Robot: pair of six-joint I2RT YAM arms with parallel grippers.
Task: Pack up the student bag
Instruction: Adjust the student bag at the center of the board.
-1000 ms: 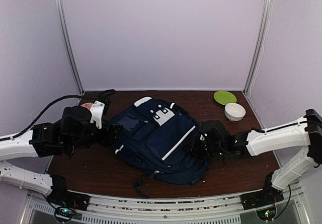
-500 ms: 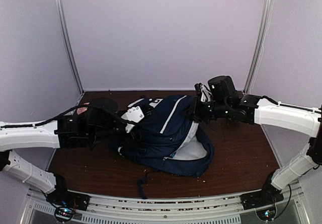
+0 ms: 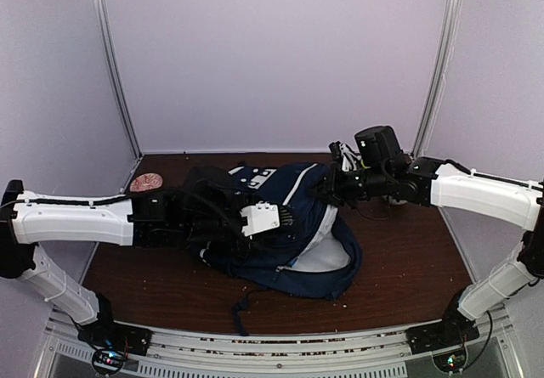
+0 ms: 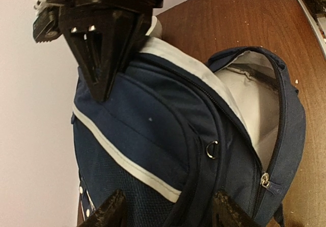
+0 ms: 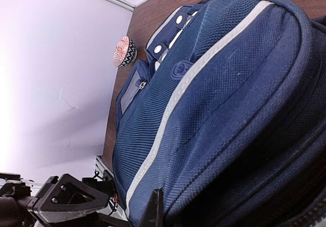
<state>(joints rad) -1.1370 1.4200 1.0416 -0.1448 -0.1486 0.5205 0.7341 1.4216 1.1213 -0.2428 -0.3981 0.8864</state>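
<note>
The student bag (image 3: 272, 267) is a navy backpack with a thin white stripe, lying on the brown table. Its top end is raised, and its main compartment gapes open and shows light grey lining (image 4: 249, 94). My right gripper (image 3: 327, 189) is shut on the bag's raised top edge, which also shows in the left wrist view (image 4: 102, 79). In the right wrist view the bag (image 5: 214, 84) fills the middle and right of the frame and one finger (image 5: 155, 209) presses its fabric. My left gripper (image 4: 168, 217) is open, its fingers spread just over the bag's front panel, and it holds nothing.
A small red-patterned bowl (image 3: 146, 180) sits at the far left of the table, and it also shows in the right wrist view (image 5: 125, 51). A loose bag strap (image 3: 242, 306) trails toward the near table edge. White walls close in the back and sides.
My left arm has stretched to the right across the bag, and its gripper is now over the front panel. My right gripper still holds the bag's top raised.
</note>
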